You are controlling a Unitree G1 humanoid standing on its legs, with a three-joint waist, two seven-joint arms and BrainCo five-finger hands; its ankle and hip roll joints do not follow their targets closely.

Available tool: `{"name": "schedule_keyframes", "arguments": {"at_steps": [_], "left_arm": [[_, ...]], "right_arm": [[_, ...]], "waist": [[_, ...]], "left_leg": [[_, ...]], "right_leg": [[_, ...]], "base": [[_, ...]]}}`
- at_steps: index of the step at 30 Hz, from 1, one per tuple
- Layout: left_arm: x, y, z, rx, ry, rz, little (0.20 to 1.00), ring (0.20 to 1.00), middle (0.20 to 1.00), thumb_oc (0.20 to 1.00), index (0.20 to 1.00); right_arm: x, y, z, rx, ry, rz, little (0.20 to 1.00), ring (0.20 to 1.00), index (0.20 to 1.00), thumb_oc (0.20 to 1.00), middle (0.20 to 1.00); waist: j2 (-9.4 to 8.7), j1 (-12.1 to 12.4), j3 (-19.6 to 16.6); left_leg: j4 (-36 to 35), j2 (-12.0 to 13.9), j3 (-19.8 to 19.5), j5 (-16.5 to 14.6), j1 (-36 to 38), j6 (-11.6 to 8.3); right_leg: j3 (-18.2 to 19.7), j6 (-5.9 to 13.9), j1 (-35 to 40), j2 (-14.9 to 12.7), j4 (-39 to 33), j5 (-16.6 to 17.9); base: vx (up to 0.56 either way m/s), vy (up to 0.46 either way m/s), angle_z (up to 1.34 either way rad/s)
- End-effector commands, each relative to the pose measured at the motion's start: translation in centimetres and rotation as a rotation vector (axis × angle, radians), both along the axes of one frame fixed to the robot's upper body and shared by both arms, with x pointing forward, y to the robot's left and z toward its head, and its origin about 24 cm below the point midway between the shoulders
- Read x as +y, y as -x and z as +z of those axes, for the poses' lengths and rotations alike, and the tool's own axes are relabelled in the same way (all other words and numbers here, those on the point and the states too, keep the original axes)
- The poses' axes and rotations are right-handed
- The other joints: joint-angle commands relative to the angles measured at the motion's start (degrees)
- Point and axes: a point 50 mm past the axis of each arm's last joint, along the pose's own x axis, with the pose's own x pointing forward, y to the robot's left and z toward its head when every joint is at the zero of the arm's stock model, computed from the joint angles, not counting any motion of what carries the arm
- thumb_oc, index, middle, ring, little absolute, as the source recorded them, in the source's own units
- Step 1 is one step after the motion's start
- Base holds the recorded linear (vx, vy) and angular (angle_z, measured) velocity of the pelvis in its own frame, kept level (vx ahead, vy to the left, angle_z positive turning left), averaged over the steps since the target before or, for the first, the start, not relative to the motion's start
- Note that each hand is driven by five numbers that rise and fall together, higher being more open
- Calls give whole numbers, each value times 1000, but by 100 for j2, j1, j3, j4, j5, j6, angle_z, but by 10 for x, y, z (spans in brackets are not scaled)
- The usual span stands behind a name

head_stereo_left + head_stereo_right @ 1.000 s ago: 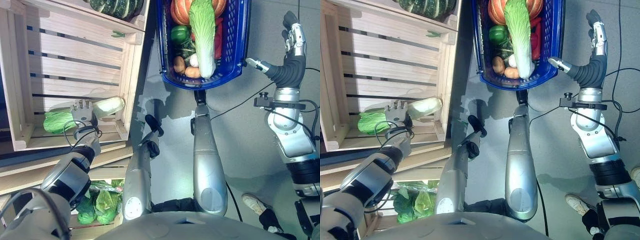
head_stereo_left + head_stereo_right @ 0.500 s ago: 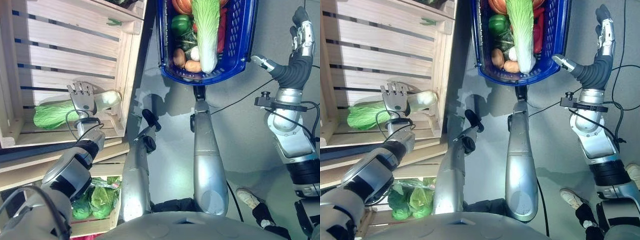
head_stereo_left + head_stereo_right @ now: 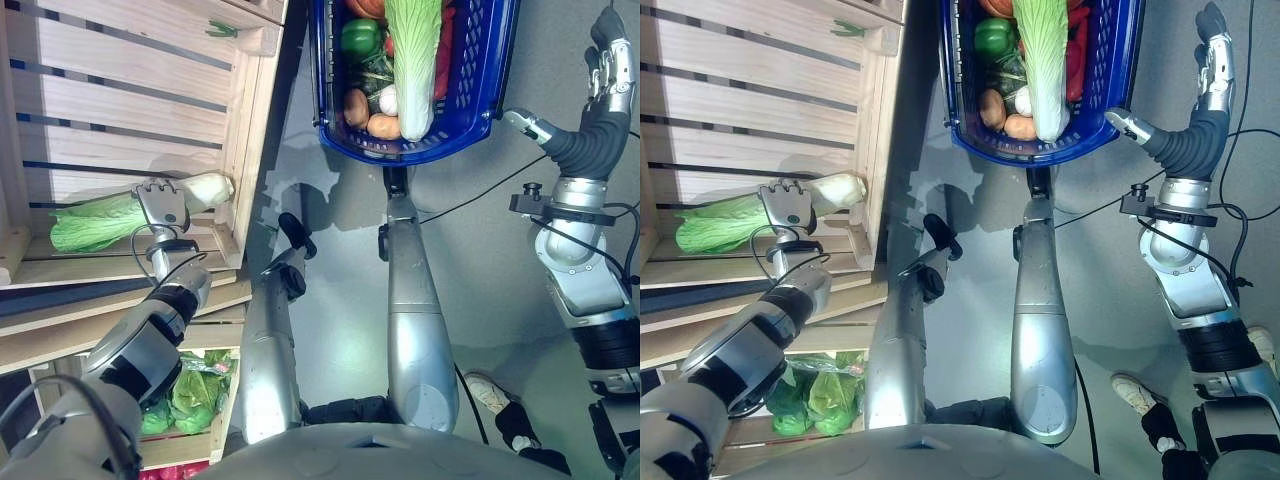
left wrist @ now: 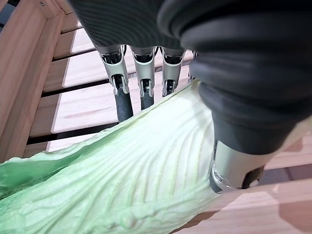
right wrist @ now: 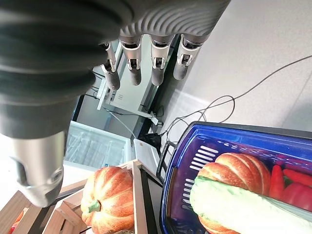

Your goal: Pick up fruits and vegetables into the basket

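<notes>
As the basket (image 3: 482, 90) already holds a cabbage, a green pepper, a pumpkin and smaller produce, the step in hand is judged to be the pick of one more item from the crate (image 3: 120, 110).

Item: napa cabbage (image 3: 120, 208). Lies on its side on the crate's slatted floor, green leaves toward the crate's left, pale stalk end by its right wall.

Left hand (image 3: 162, 204): set over the cabbage near its stalk end. In the left wrist view the fingers (image 4: 121, 100) reach down the far side of the leaves and the thumb (image 4: 233, 168) presses the near side; the grasp looks closed round the cabbage, which rests on the slats.

Right hand (image 3: 609, 62): raised beside the basket, thumb tip close to its edge, fingers straight, holding nothing.

Next move, as a judgement: a firm hold, a lift clear of the crate wall, then a carry right to the basket.
</notes>
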Motion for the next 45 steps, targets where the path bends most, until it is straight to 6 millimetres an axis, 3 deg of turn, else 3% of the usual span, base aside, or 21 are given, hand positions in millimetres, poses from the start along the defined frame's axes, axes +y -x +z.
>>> {"name": "schedule_keyframes", "arguments": {"at_steps": [1,12,15,24,34,40,45], "left_arm": [[59,31,-2,4,-9,217,200,200,200,200,200],[64,32,3,-183,119,103,200,200,200,200,200],[64,31,8,-242,145,52,200,200,200,200,200],[62,41,15,-438,396,-200,200,200,200,200,200],[16,44,47,-550,834,-561,200,200,200,200,200],[-29,49,58,-556,1447,-752,200,200,200,200,200],[-45,54,64,-479,1694,-826,200,200,200,200,200]], "right_arm": [[12,18,15,-144,13,68,1000,1000,1000,1000,1000],[15,17,5,-21,63,150,1000,1000,1000,1000,1000],[16,15,3,22,75,180,1000,1000,1000,1000,1000],[18,9,-20,280,76,317,1000,1000,1000,1000,1000],[55,10,-28,406,74,620,1000,1000,1000,1000,1000],[79,10,-32,455,119,639,1000,1000,1000,1000,1000],[82,8,-30,503,179,635,1000,1000,1000,1000,1000]], "waist": [[-207,-63,-59],[-299,73,-59],[-336,122,-59],[-429,431,-59],[-655,941,-612],[-765,1225,-1075],[-887,1371,-1370]], "left_leg": [[321,56,-222,-236,-325,-152],[-132,-59,-378,-35,526,-179],[-358,-65,-376,201,710,-135],[-993,-82,-608,354,2061,-139],[-1479,-64,-907,356,2930,-116],[-1750,-39,-1091,287,3537,-100],[-1815,23,-1172,211,3849,-102]], "right_leg": [[64,230,73,37,391,-769],[-190,236,1046,1,105,-767],[-300,211,1244,-20,-94,-556],[-624,264,2756,-89,-605,-548],[-903,273,3952,-7,-1129,-624],[-996,275,4802,109,-1575,-659],[-1065,297,5236,169,-1768,-661]], "base": [[-22,-15,3],[-4,-22,3],[-74,-58,15],[22,-57,9],[82,-126,13],[144,-111,11],[147,-102,11]]}}
